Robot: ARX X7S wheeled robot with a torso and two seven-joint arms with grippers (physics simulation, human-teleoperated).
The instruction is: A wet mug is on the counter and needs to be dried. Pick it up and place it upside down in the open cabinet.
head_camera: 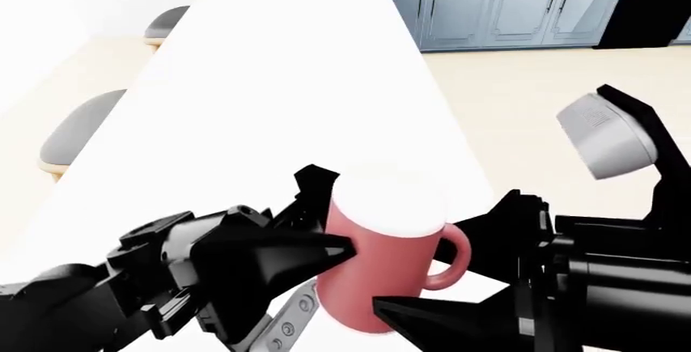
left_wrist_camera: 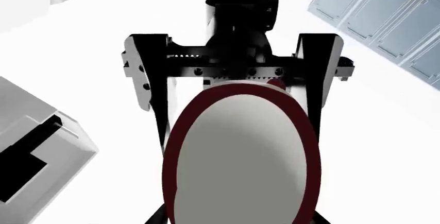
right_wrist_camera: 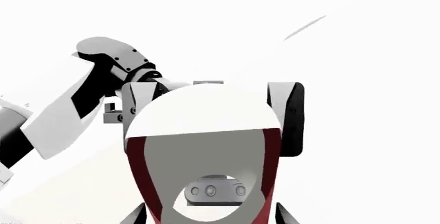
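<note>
Red mug point(head_camera: 380, 267) gripped between both hands: left hand point(head_camera: 307, 243) clenched on body, right hand point(head_camera: 432, 307) clenched opposite. Complete handover above worktop point(head_camera: 281, 85) before inverting; release one side slowly.

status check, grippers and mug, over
Left gripper and right gripper both closed in on the mug. Mug upright, at the counter, not yet inverted. Cabinet in view.

The mug point(head_camera: 380, 267) is glossy red with a white inside, standing upright with its mouth up over the near end of the white counter point(head_camera: 281, 93), loop handle sticking out toward the counter's right edge.
</note>
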